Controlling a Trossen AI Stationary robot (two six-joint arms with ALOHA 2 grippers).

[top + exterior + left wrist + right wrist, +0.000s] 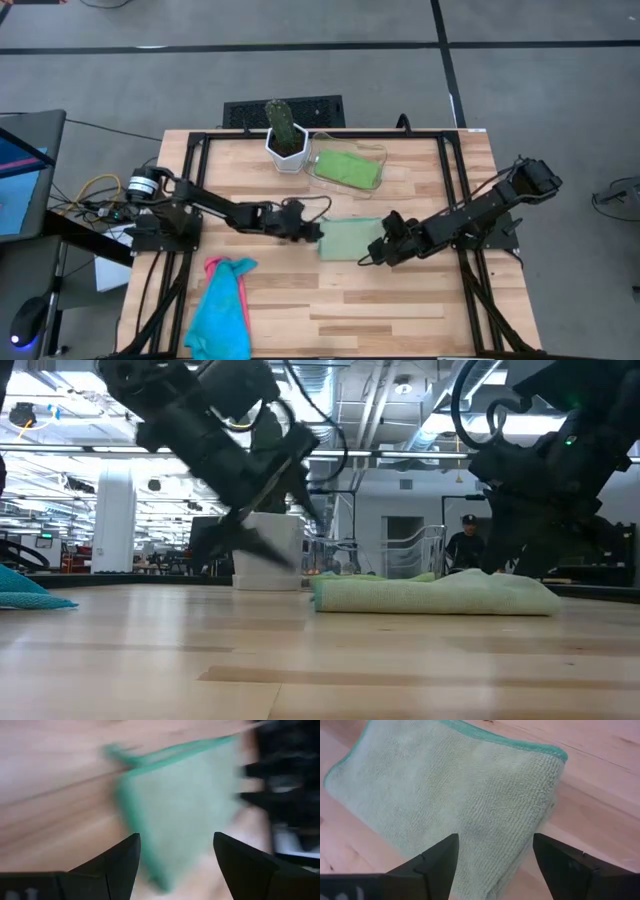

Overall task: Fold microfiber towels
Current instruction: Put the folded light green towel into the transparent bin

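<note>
A folded light green towel (350, 240) is seen lying flat near the middle of the table (400, 310). The left gripper (318, 230) and the right gripper (368, 252) are spread wide at its two sides, holding nothing. The left wrist view is blurred. The turquoise towel (222, 310) and pink towel (240, 290) are heaped well apart from the green one.
</note>
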